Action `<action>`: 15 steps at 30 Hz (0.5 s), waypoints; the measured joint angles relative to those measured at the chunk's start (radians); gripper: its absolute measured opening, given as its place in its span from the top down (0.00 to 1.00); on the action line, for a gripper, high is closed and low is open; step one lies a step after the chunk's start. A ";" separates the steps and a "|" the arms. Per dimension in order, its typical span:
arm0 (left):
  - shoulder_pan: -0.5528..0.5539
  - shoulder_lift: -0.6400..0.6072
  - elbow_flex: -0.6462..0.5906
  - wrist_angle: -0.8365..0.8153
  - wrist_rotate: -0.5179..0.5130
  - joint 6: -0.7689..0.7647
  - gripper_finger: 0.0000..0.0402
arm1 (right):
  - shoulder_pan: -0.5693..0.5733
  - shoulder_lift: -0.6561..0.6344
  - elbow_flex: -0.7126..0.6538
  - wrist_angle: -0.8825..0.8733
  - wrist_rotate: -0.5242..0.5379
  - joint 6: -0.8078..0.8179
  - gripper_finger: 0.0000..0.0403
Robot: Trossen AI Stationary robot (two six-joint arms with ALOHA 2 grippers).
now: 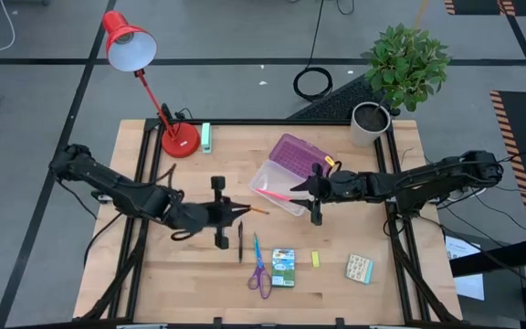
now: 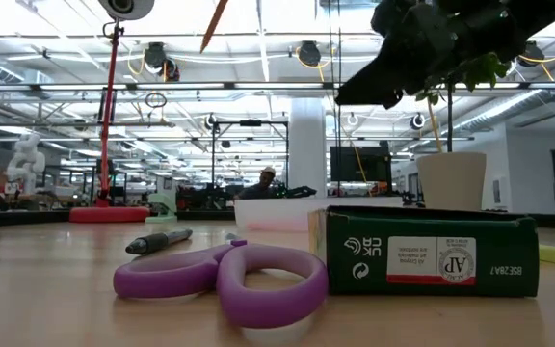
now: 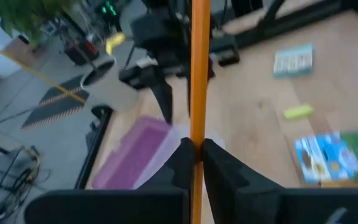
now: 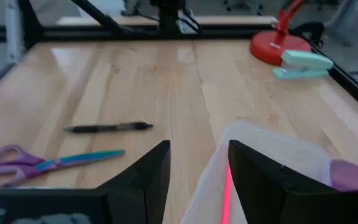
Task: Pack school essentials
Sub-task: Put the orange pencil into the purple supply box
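A wooden table (image 1: 336, 283) seen from above, with two dark robot arms reaching toward its middle.

At the left rear stands one red desk lamp (image 1: 179, 139), and just beside its base lies one mint-green stapler (image 1: 206, 137).

The left gripper (image 1: 236, 211) sits left of centre, its fingers (image 3: 219, 163) clenched on one orange pencil (image 3: 198, 74), whose tip points toward the case.

Below it, one black pen (image 1: 240, 241) lies on the wood. Next comes one pair of purple-handled scissors (image 1: 259, 270) with teal blades, then one green and blue crayon box (image 1: 284, 267) just beside them.

Near centre sits one clear case (image 1: 272, 187) holding one pink pencil (image 1: 278, 194); its purple lid (image 1: 296, 153) lies open behind it.

The right gripper (image 1: 310, 189) hovers at the case's right edge, fingers (image 4: 145, 174) spread apart and holding nothing.

Further right along the front lie one small yellow eraser (image 1: 316, 260) and one small patterned pack (image 1: 359, 268), well apart from each other.

At the right rear stands one potted plant (image 1: 400, 78) in a white pot.
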 joint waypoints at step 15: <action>0.164 0.034 0.000 0.374 0.239 0.014 0.94 | 0.126 -0.104 0.000 0.110 -0.003 -0.030 0.61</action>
